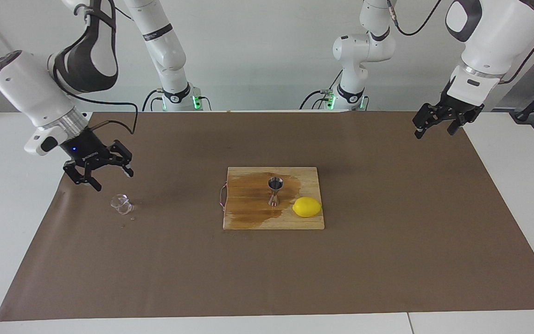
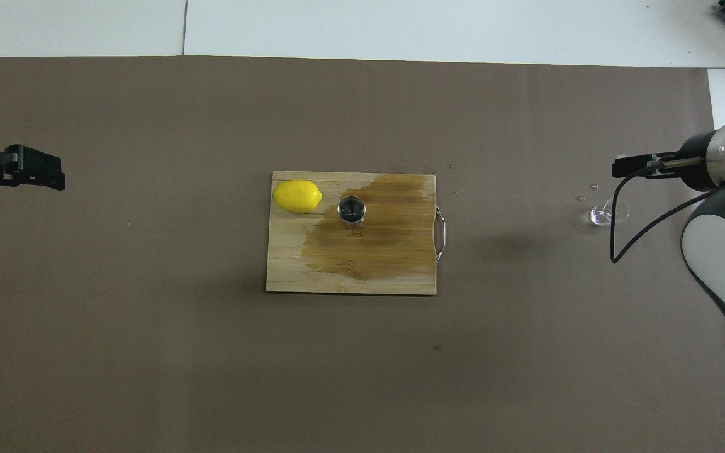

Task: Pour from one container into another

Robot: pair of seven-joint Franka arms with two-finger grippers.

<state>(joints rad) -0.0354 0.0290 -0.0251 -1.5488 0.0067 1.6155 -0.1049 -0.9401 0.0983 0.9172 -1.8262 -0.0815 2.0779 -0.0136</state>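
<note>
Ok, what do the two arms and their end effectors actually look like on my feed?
Both arms are glossy white with dark grey joint sections. Each carries a black two-finger end effector with linkage fingers. The right end effector has a small blue light, white lettering and a black cable looping from its wrist. The left end effector sits under a silver wrist ring. Green lights glow at both bases.

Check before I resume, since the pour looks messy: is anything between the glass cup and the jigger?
Nothing visible. Only bare brown paper lies between the glass cup and the cutting board. The jigger stands upright there, the lemon beside it toward the left arm's end.
</note>
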